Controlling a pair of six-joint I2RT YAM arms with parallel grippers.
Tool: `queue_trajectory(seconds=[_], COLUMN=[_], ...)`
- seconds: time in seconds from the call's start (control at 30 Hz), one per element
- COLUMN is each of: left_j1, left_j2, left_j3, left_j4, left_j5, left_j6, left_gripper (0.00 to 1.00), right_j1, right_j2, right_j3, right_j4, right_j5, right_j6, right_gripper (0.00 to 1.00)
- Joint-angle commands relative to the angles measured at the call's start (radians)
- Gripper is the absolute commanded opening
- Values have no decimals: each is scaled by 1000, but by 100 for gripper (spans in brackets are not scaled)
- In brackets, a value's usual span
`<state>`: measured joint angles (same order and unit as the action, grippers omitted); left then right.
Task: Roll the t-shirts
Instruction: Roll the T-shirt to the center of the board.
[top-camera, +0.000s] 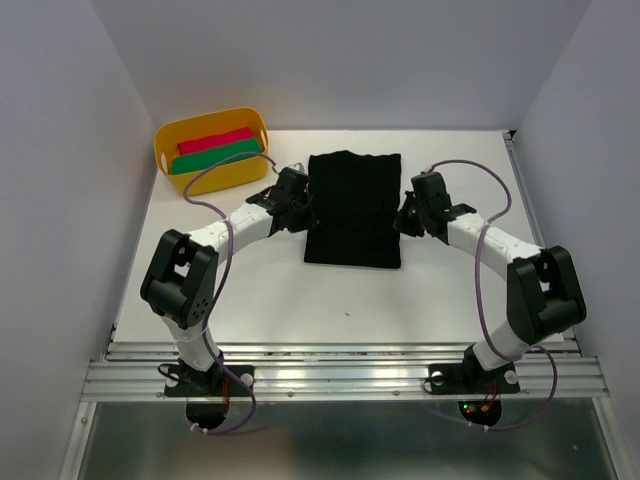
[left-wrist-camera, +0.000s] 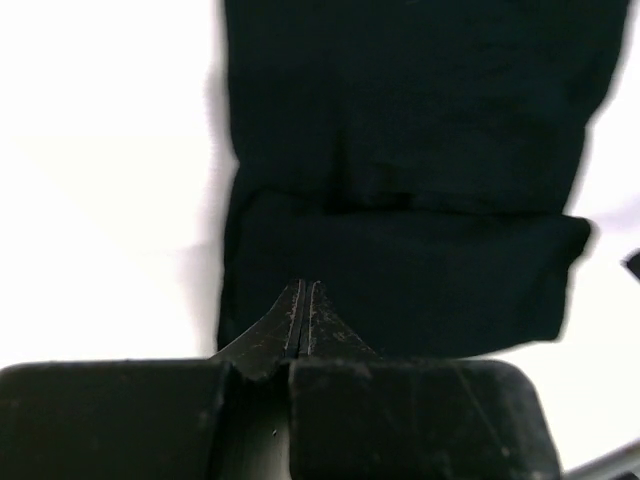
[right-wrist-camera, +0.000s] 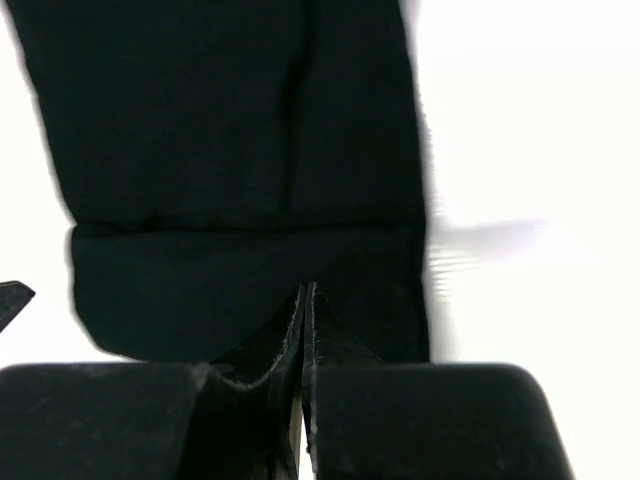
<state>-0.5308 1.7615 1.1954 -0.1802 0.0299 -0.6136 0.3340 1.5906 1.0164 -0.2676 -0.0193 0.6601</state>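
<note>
Yellow plastic tub (top-camera: 240, 172) is seen at the far left corner of the white desk (top-camera: 270, 290), close to the left wall of the enclosure. A red cloth roll (top-camera: 215, 141) and a green cloth roll (top-camera: 215, 157) are packed in it side by side. Bare desk is left between the tub and the left gripper (top-camera: 303, 208), and a wide bare strip is left in front, between the arms and up to the metal rail at the near edge.

The plain black t-shirt of soft matte cloth (top-camera: 352, 210) is laid flat at mid-desk, folded into a tall rectangle. Its far edge is kept well short of the back wall. A cross fold is shown near its lower end in both wrist views (left-wrist-camera: 420, 150) (right-wrist-camera: 230, 120). More bare desk is left to the right, out to the right wall.

The left gripper (left-wrist-camera: 302, 290) is closed to a hairline slit at the t-shirt's left edge. The right gripper (right-wrist-camera: 303, 292) is closed the same way at the right edge (top-camera: 402, 215). Whether cloth is pinched between the fingertips cannot be told.
</note>
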Motion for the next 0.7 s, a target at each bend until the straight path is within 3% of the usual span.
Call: queue_trajectory(seconds=[0.0, 0.43, 0.67], left_j1=[-47, -60, -61], left_j2=[-67, 133, 87], left_j3=[46, 53, 69], left_j4=[1, 77, 24], left_j5=[30, 77, 27], left_j6=[0, -8, 52], left_gripper=[0, 0, 0], right_j1=[60, 91, 91], right_j2=[-23, 212, 85], right_j3=[24, 73, 77], right_j4=[31, 88, 1], right_j5=[-31, -30, 65], right_j6=[18, 26, 4], right_gripper=[2, 2, 4])
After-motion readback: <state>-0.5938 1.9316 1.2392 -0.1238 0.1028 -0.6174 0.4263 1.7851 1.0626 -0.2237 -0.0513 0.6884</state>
